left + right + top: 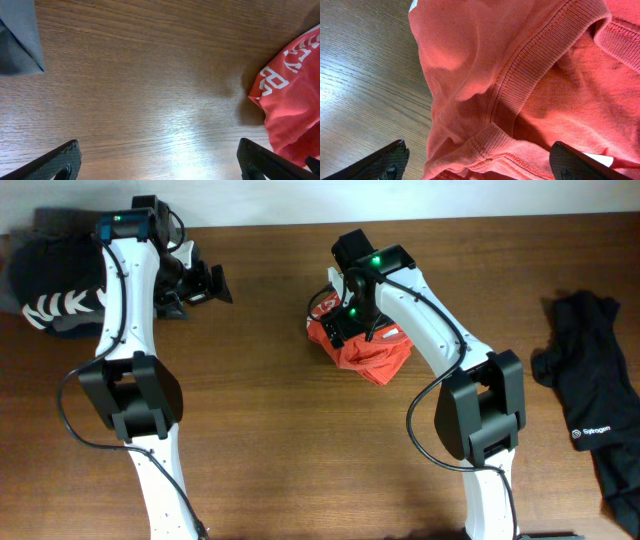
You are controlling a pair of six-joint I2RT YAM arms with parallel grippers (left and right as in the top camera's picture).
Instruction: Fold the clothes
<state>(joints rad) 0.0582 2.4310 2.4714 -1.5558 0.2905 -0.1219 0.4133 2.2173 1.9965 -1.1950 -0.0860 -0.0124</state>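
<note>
The brown wooden table [270, 410] carries a crumpled red-orange shirt [375, 358] mid-table, a black garment [590, 410] far right, and a dark bundle [55, 290], maybe clothing, far left.

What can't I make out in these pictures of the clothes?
Overhead: the right gripper covers much of the red shirt, hiding its shape.
Left wrist: the shirt's white lettering is cut off by the right edge, unreadable.
Overhead: the black garment runs off the right edge.

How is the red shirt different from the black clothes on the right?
The red shirt is scrunched into a small heap; the black garment lies spread out. The red shirt sits mid-table, the black garment by the right edge. Both are soft cloth on the wooden table.
</note>
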